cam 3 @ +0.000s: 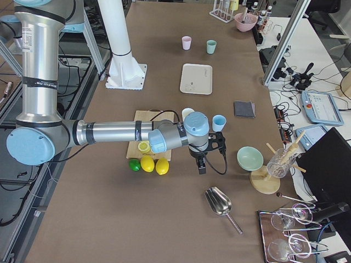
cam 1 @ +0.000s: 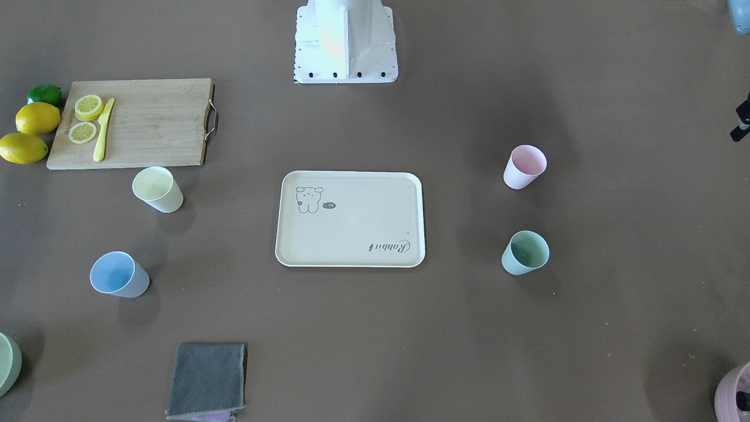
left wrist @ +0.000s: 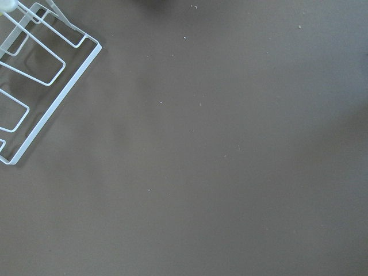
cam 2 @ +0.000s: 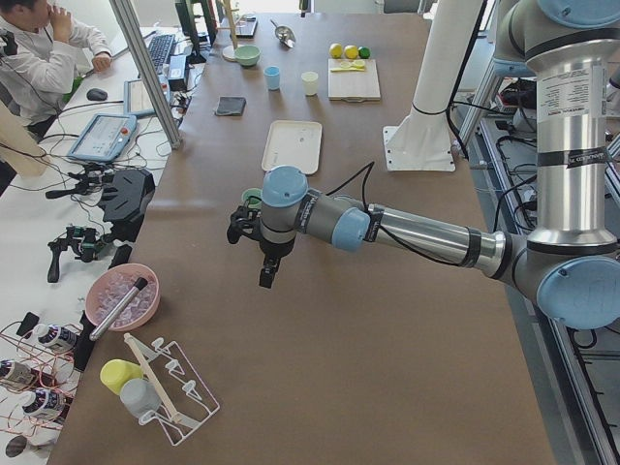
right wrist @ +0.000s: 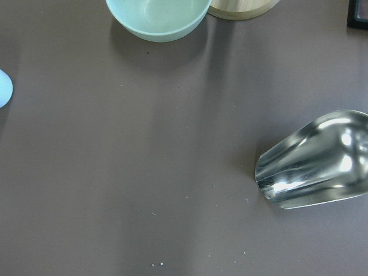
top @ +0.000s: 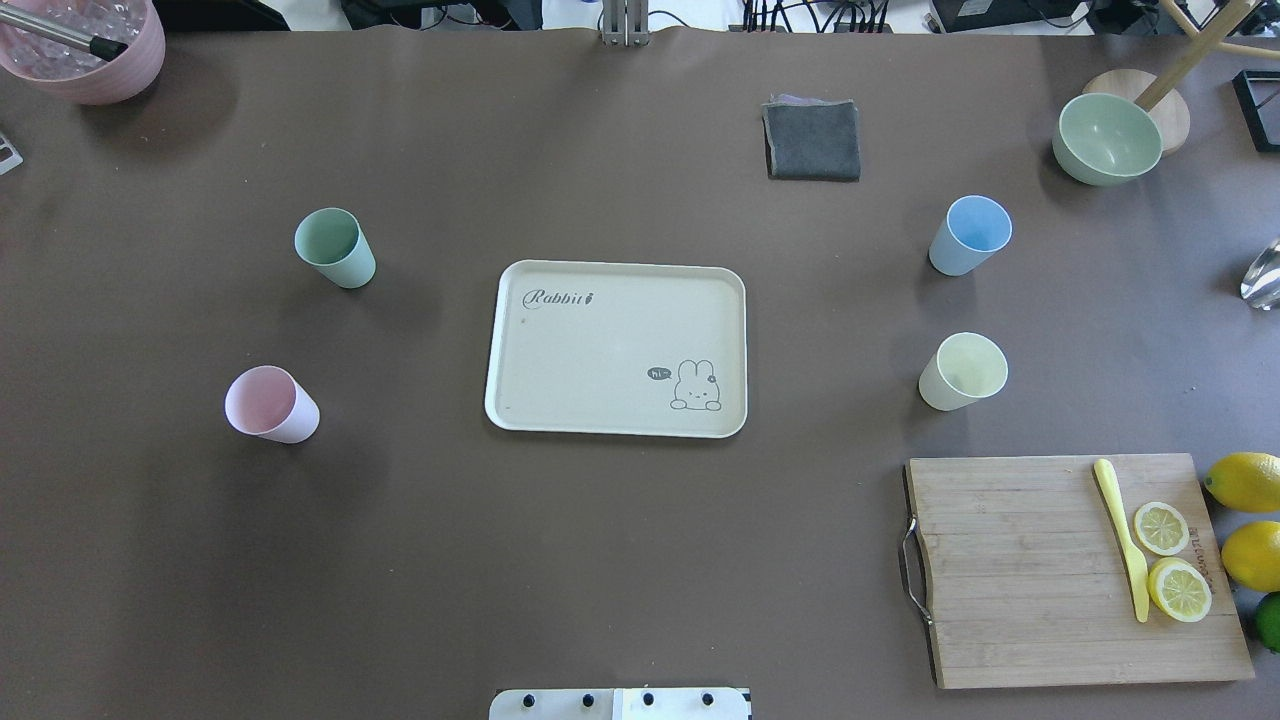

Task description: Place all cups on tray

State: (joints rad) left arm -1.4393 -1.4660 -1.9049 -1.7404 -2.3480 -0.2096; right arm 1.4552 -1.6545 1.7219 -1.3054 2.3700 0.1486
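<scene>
The cream tray (top: 600, 340) lies at the table's middle with nothing on it. All the cups stand upright on the table around it. The mint green cup (top: 335, 247) and pink cup (top: 271, 404) are on my left. The light blue cup (top: 969, 235) and pale yellow cup (top: 962, 371) are on my right. My left gripper (cam 2: 265, 276) hangs above the table's left end, past the mint cup. My right gripper (cam 3: 201, 167) hangs above the right end beside the lemons (cam 3: 155, 165). Both show only in side views, and both are open.
A wooden cutting board (top: 1020, 570) with lemon slices and a yellow knife (top: 1122, 535) lies near right. A grey cloth (top: 812, 139), a green bowl (top: 1107, 138) and a metal scoop (right wrist: 313, 161) are far right. A pink pot (top: 85, 50) is far left, and a wire rack (left wrist: 34, 75) lies beyond it.
</scene>
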